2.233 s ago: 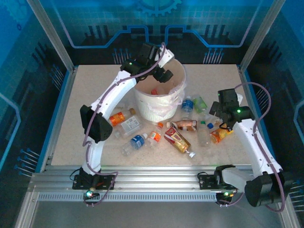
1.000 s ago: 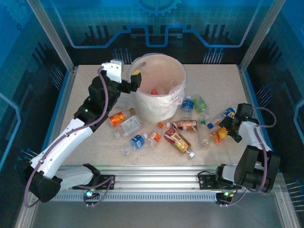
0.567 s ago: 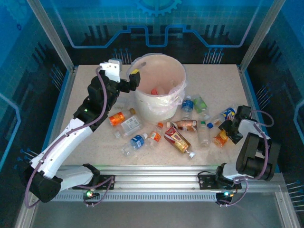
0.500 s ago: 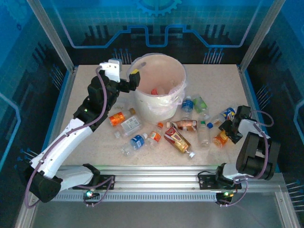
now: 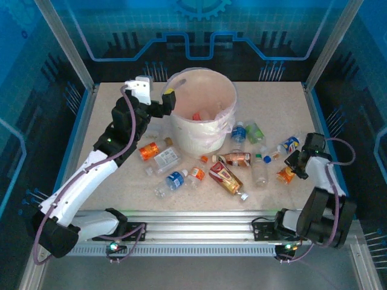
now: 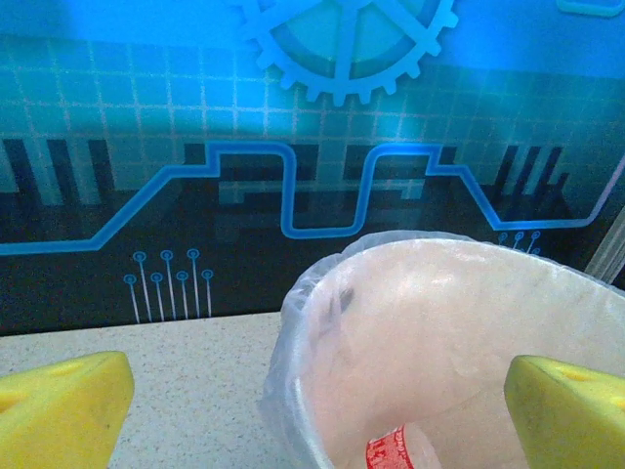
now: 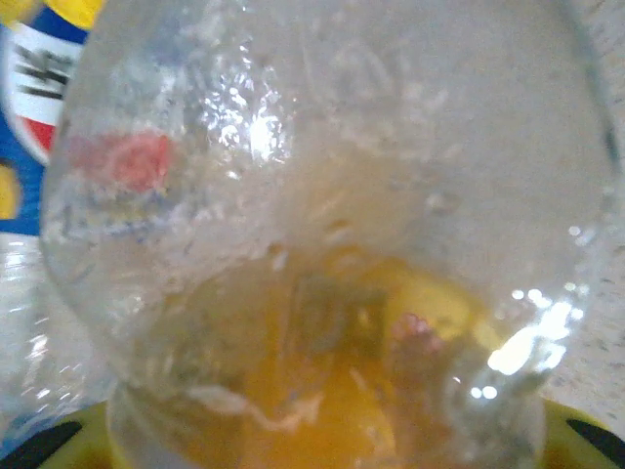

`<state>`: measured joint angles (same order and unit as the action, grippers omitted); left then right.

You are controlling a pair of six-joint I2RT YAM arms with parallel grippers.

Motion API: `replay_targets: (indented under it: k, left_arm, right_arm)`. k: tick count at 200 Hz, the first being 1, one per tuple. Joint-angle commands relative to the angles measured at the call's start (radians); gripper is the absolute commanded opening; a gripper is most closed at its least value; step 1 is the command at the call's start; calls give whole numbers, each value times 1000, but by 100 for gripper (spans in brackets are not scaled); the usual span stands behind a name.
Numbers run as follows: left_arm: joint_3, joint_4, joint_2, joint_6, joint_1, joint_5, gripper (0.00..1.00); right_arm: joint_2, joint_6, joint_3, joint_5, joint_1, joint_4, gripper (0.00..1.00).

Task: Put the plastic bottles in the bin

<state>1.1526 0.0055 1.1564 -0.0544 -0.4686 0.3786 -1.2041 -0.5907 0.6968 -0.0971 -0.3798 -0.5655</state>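
Across the speckled table (image 5: 115, 181), the left arm (image 5: 84, 181) reaches from the near edge up to the left side of the bin (image 5: 193, 136). The right arm (image 5: 323, 181) is folded low at the table's right edge.

The bin stands upright toward the back of the table, its pale liner folded over the rim. The left wrist view shows the rim (image 6: 322, 283) from just outside, and a red-labelled bottle (image 6: 391, 454) lying inside.

Most of the bottles lie on the table in front of the bin and to its right. An orange one (image 5: 149, 150) and a clear one with a white label (image 5: 165, 158) are at the front left. A blue-labelled one (image 5: 174, 179) lies nearer the arms. A red-and-brown one (image 5: 225, 177) and a brown one (image 5: 237, 159) sit in the middle. A blue one (image 5: 238, 134) and a green one (image 5: 254, 132) lie just beside the bin's right wall.

The left gripper (image 5: 163, 103) hangs at the bin's left rim with its yellow fingers (image 6: 59, 410) spread wide, holding nothing. The right gripper (image 5: 294, 168) is clamped on an orange-labelled bottle (image 5: 284, 175) at the right edge. That bottle's clear body (image 7: 322, 244) sits very close to the right wrist camera.
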Motion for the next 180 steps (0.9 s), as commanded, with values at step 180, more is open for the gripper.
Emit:
replay_targets:
  k: [180]
  left_arm:
    - [-103,-45,-66,-103,53,88,99]
  right_arm:
    - [-46,315,883,-361,754,-84,31]
